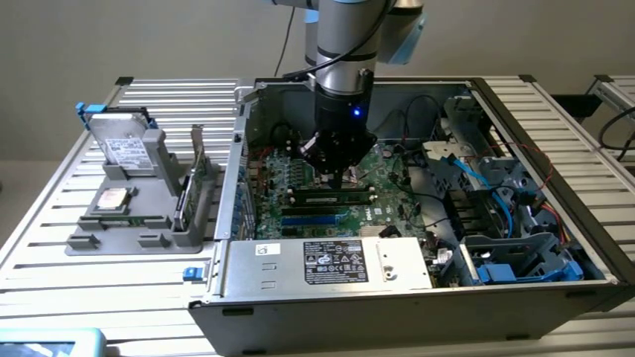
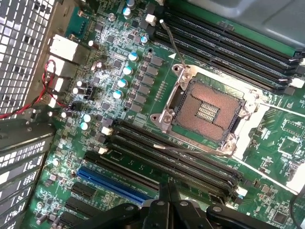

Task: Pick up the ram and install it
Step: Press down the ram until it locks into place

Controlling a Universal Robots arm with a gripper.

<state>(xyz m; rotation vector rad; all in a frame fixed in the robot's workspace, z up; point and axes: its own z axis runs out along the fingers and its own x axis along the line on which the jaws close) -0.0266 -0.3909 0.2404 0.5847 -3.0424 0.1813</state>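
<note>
Power supply (image 1: 337,262) along the case's near edge, just behind it the ram (image 1: 331,199) lying in a black motherboard slot (image 1: 297,190), gripper (image 1: 335,172) clenched empty right above it, probably pressing it home, CPU socket (image 2: 206,110) bare beyond.

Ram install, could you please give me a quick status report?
Gripper shut, empty, low over the motherboard inside the case. Ram lying along the black slots just below the gripper. Nothing in the way.
</note>
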